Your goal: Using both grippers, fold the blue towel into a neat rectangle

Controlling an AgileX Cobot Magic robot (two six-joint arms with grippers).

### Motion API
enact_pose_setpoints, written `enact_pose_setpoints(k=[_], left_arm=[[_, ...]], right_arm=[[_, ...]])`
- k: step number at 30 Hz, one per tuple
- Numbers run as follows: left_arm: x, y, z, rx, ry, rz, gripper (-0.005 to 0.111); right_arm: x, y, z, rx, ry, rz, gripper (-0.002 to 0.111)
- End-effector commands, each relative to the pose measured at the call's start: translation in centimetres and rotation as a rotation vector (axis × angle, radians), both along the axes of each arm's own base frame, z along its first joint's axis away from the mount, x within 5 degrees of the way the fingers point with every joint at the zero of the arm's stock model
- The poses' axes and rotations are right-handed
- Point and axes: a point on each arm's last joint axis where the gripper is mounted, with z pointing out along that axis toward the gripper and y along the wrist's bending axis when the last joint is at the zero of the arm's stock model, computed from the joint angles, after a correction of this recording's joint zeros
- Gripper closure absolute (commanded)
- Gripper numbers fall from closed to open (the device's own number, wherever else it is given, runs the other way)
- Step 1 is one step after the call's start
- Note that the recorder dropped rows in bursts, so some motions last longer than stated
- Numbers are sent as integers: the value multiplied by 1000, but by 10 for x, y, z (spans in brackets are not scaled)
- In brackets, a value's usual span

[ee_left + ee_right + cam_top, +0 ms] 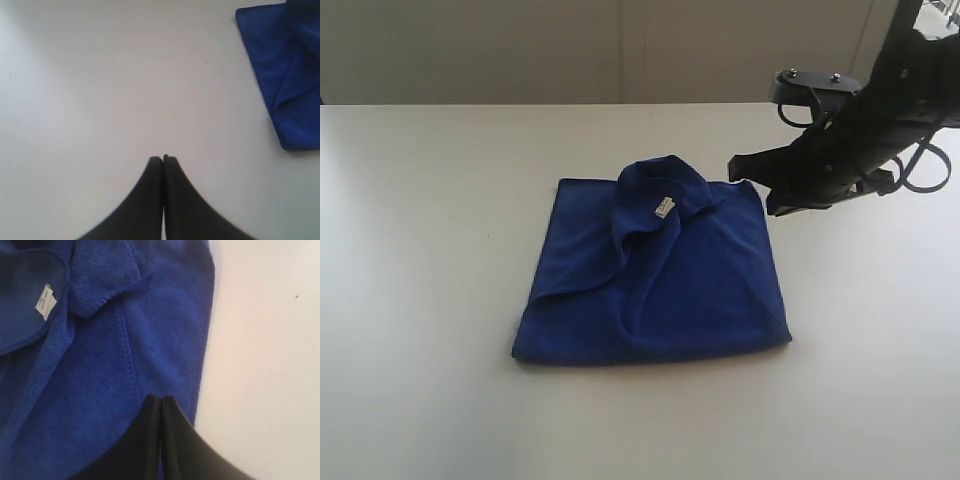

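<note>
The blue towel (655, 275) lies folded on the white table (420, 250), with a rumpled flap and a small white tag (665, 208) on its far side. My right gripper (740, 168) hangs beside the towel's far right corner. In the right wrist view it (161, 399) is shut with nothing between its fingers, over the towel (100, 365) near its edge, and the tag (46, 302) shows further off. My left gripper (163, 159) is shut and empty over bare table, apart from the towel (295, 75). The exterior view does not show the left arm.
The table (100, 75) is plain white all round the towel. A pale wall (570, 50) runs behind its far edge. The right arm's black links and looping cable (920, 165) stand over the table's far right.
</note>
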Motion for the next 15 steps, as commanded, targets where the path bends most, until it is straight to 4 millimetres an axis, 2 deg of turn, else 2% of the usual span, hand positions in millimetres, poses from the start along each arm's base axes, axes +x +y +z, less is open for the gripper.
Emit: enact_pose_setpoints(k=[1, 9, 15], left_arm=[[-1, 0, -2, 3, 8, -1, 107], [-1, -1, -1, -18, 7, -3, 107], [3, -3, 4, -59, -57, 2, 107]], right_arm=[[-1, -4, -2, -10, 13, 2, 108], [-9, -5, -19, 2, 14, -32, 108], [-8, -5, -22, 16, -16, -56, 108]])
